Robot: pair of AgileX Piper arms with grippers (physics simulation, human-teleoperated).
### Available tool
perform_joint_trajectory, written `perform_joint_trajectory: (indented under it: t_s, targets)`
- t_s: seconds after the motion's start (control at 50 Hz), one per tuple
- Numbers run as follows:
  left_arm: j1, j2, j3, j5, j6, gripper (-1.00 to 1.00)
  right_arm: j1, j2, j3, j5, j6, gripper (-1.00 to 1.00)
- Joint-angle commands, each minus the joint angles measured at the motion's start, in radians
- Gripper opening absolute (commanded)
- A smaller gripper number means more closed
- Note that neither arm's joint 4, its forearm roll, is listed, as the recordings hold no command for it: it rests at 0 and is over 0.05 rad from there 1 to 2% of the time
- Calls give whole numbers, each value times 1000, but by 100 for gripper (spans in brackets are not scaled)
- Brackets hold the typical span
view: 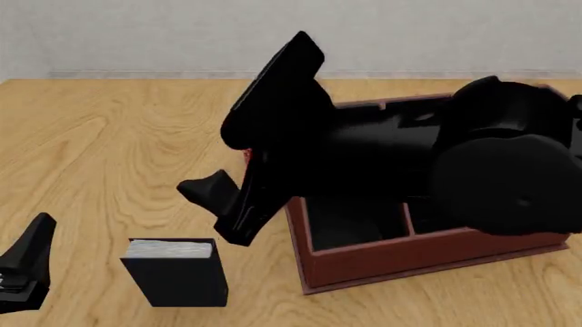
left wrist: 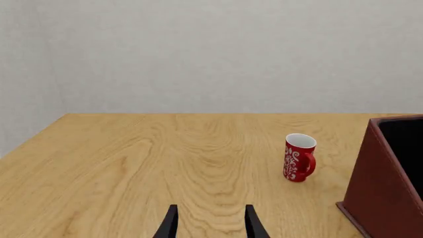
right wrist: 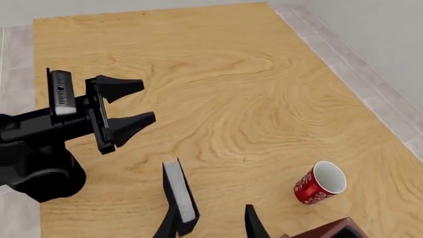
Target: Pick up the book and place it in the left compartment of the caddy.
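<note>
The book [view: 173,272] stands upright on the table, dark cover facing me and white page edges on top; it also shows in the right wrist view [right wrist: 180,197]. My right gripper [view: 234,231] hangs open above and just right of it, fingers [right wrist: 170,224] pointing down beside the book without touching it. My left gripper [view: 29,259] is open to the book's left, apart from it, and shows in the right wrist view [right wrist: 135,105]. The reddish-brown caddy [view: 409,255] stands to the right. The right arm covers most of its black interior, so the left compartment is largely hidden.
A red mug with white pattern [left wrist: 299,157] stands upright on the table behind the book, left of the caddy's slanted wall [left wrist: 380,188]. It also appears in the right wrist view [right wrist: 320,183]. The left gripper's fingers [left wrist: 170,224] point across bare wood toward the back wall.
</note>
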Motion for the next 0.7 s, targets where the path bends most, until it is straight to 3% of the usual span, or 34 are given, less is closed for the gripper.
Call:
perform_joint_trajectory:
  t_s: [0.02, 0.7]
  targets:
    - [0, 0, 0, 0, 0, 100, 39, 42, -16, 1, 12, 100]
    - [0, 0, 0, 0, 0, 100, 63, 128, 19, -89, 32, 100]
